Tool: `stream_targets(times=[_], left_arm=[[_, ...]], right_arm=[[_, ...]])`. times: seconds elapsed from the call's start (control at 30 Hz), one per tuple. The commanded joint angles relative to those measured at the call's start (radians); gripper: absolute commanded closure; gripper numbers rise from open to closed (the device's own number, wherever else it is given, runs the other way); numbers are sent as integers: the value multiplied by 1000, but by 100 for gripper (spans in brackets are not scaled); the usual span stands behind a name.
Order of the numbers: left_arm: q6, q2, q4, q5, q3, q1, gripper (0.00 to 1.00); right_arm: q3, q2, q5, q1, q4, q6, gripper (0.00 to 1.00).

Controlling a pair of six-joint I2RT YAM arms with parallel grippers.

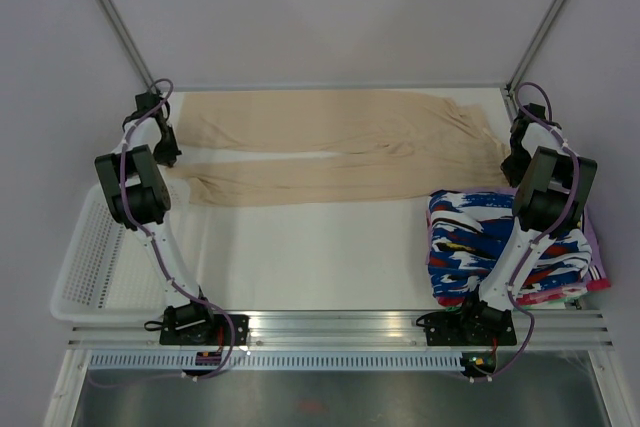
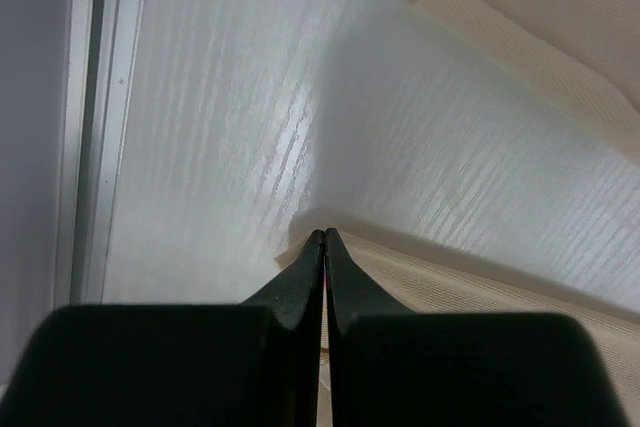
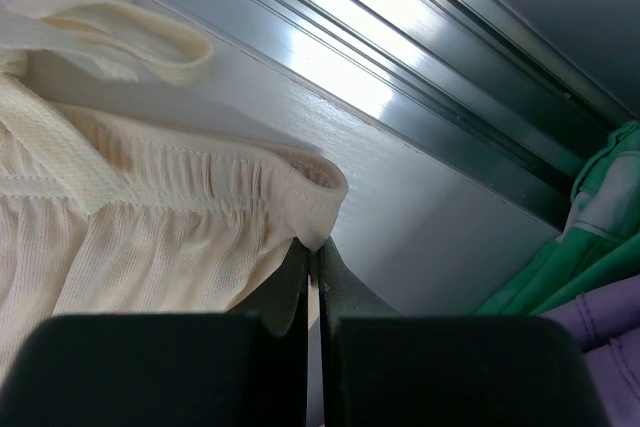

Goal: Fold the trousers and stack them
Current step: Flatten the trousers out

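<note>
The left gripper (image 2: 324, 237), jaws pressed together, touches a hem corner of the beige trousers (image 1: 320, 122), which lie flat across the far side of the white table (image 1: 320, 257), legs pointing left; the right gripper (image 3: 318, 252) pinches the waistband, beside a pile of patterned garments (image 1: 470, 237)

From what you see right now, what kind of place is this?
Probably a robot test cell for folding laundry, not a home. Two robot arms bolted to a metal rail, bare framed walls, and trousers spread on a white table beside a basket and folded clothes.
</note>
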Motion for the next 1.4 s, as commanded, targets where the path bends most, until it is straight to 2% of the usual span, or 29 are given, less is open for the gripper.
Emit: stream_targets(times=[0.0,0.2,0.5,0.67,0.7,0.73,0.77,0.8,0.87,0.9,0.93,1.0,1.03,1.17,1.2,1.37], left_arm=[[74,-76,99,-30,72,12,98],[111,-66,191,-11,138,10,98],[114,16,221,-28,213,12,98],[51,-4,118,-19,236,10,97],[14,-23,94,-20,226,10,93],[-26,-46,69,-24,210,10,86],[-55,-102,34,-16,190,12,65],[-116,-136,23,-8,143,10,51],[-194,-226,14,4,91,10,27],[-260,-253,17,18,45,10,25],[-297,-277,17,28,26,6,24],[-394,-329,20,38,-27,0,19],[-421,-343,21,33,-44,-13,19],[-514,-380,29,19,-110,-63,16],[-515,-389,20,0,-112,-89,16],[-509,-449,4,-59,-104,-148,14]], right_arm=[[-4,-45,12,-5,10,22,100],[-5,-39,1,-5,22,24,100],[-16,-34,-21,-5,48,27,100],[-25,-39,-25,-5,53,22,100],[-33,-42,-25,-5,59,22,100],[-42,-48,-27,-5,71,18,100],[-56,-50,-34,-5,76,21,100],[-63,-57,-40,-5,85,22,98],[-83,-60,-74,-5,88,27,76],[-91,-64,-88,-5,85,28,65],[-94,-65,-99,-5,82,25,42],[-59,-59,-90,-5,56,43,21],[-22,-59,-77,-5,24,63,6],[-45,-148,-94,-5,132,146,2],[-81,-197,-140,-4,210,155,2],[-158,-295,-247,9,399,116,2]])
